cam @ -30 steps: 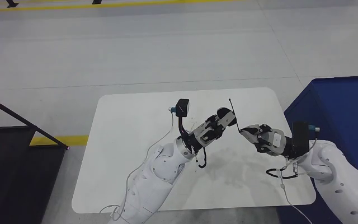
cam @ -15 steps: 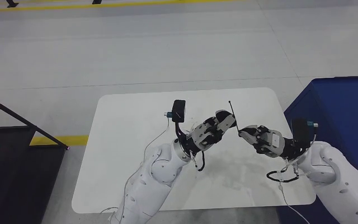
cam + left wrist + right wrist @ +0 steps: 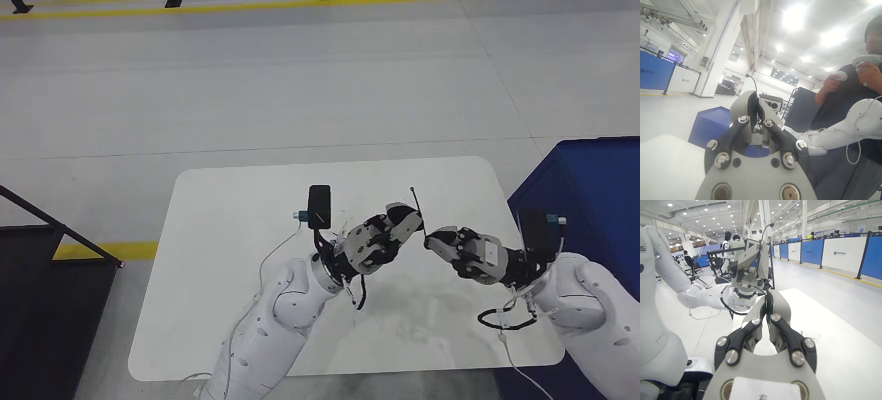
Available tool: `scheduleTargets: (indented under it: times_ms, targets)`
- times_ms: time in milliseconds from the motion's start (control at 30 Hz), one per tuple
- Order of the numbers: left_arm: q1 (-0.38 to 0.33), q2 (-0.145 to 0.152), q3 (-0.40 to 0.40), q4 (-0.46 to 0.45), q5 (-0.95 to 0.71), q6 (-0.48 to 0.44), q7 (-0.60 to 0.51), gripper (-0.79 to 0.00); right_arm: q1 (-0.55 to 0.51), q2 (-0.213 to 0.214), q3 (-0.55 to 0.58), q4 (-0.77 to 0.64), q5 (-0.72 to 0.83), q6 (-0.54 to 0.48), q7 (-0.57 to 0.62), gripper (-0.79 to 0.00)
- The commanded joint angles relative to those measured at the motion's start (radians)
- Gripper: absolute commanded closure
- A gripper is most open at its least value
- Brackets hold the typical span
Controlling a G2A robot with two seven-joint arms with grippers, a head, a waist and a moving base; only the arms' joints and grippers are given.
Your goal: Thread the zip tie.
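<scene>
Above the white worktop, left gripper and right gripper, jaws closed, pinch the thin black plastic zip tie; we bend its twelve-o'clock end slowly.

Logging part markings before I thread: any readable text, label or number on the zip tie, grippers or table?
On the zip tie: none.
On the left gripper: none.
On the right gripper: a white sticker on its base, with a mark too small to read.
On the table: none.
</scene>
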Motion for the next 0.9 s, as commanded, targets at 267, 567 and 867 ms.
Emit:
scheduleTargets:
  times_ms: [267,567,867]
  targets:
    - [0.007,0.004,-0.014,-0.014,0.141,-0.021,0.091,0.0,0.014,0.013,-0.025,0.0,0.163,0.0,0.106,0.0]
    - [0.013,0.008,-0.015,-0.012,0.225,-0.034,0.157,0.0,0.024,0.017,-0.044,-0.003,0.254,0.0,0.175,0.0]
    - [0.014,0.011,-0.017,-0.011,0.258,-0.05,0.212,0.0,0.044,0.019,-0.085,0.012,0.394,0.0,0.278,0.0]
